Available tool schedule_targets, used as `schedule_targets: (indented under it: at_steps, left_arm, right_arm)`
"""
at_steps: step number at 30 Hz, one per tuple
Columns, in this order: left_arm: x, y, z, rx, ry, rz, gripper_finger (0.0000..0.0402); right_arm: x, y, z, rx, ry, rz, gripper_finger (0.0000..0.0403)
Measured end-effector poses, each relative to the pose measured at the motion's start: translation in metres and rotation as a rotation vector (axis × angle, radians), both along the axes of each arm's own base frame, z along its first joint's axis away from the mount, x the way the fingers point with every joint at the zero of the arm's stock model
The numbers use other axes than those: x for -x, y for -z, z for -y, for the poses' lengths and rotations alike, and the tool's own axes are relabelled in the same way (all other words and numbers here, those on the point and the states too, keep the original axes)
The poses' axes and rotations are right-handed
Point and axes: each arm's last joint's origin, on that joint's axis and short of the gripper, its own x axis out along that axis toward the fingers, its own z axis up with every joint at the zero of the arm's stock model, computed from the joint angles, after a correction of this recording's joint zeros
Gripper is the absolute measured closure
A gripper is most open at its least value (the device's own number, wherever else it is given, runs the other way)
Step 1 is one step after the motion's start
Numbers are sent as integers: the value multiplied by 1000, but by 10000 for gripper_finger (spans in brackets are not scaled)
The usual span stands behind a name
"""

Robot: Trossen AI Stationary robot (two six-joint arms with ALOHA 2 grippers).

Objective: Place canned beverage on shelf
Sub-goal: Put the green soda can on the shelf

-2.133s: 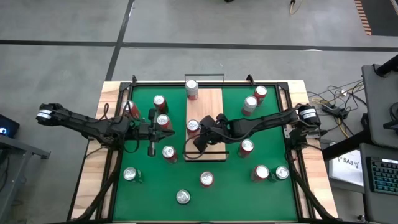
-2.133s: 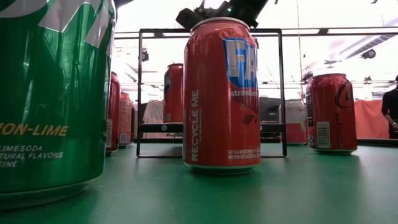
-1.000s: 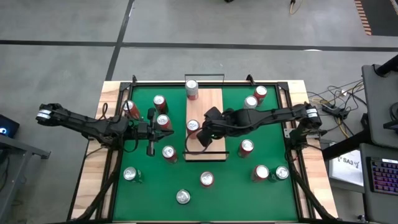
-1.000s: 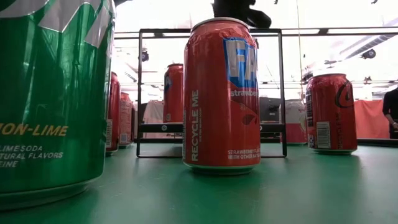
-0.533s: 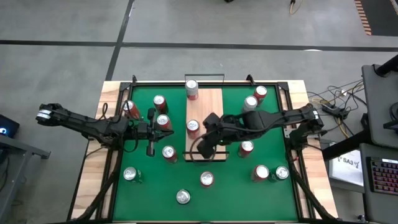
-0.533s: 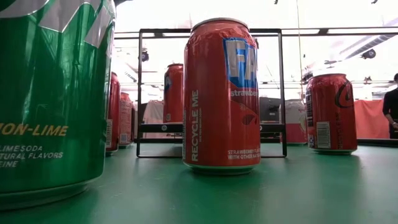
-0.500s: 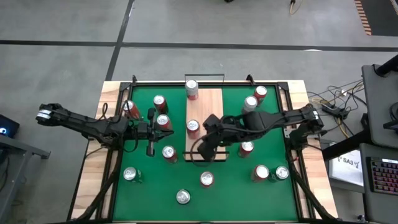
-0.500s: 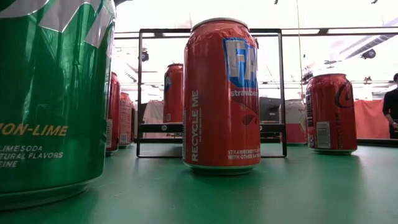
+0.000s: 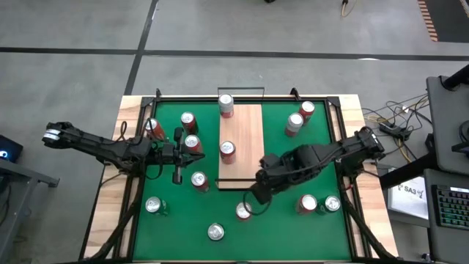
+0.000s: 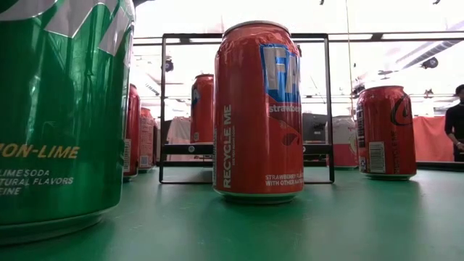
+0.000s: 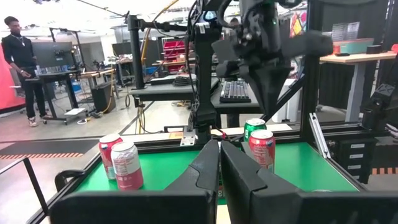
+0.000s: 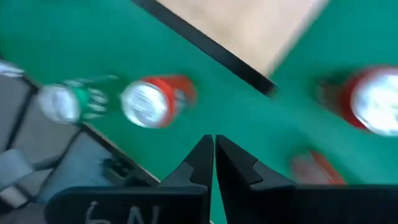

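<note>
While the shelf (image 9: 241, 145) is lying mid-mat carrying two cans (image 9: 228, 150) | right gripper (image 9: 256, 196) is hovering clenched and empty off its near end, seemingly lining up on red can (image 9: 243, 211) | left gripper (image 9: 178, 176) is idling clenched, left side.

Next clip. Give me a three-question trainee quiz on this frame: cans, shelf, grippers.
1. How many cans stand on the shelf in the high view?
2. True or false: the right gripper is shut on a can.
3. Which arm reaches over the mat's near half: (a) left, (b) right?

Key
1. Two: a white-and-red can at the far end and a red can mid-board.
2. False. Its fingers are shut with nothing between them, above the green mat.
3. (b). The left gripper waits at the left, shut.
</note>
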Motion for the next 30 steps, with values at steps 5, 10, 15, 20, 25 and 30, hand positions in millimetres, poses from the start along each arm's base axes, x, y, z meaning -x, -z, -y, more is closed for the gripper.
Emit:
schedule_targets:
  at_steps: [5, 10, 15, 20, 25, 30]
  left_arm:
    - [0, 0, 0, 1, -4, 0, 402]
    - [0, 0, 0, 1, -4, 0, 402]
    - [0, 0, 0, 1, -4, 0, 402]
    - [0, 0, 0, 1, -4, 0, 402]
    - [0, 0, 0, 1, -4, 0, 402]
    - [0, 0, 0, 1, -3, 0, 402]
  right_arm:
    - [4, 7, -2, 42, -75, -53, 394]
    - [4, 9, 0, 79, -57, -59, 394]
    - [11, 10, -2, 73, -17, -124, 376]
    - [14, 10, -6, 80, -42, -121, 327]
    - [14, 15, -8, 167, -168, -117, 296]
    - [25, 27, -9, 38, -78, -220, 318]
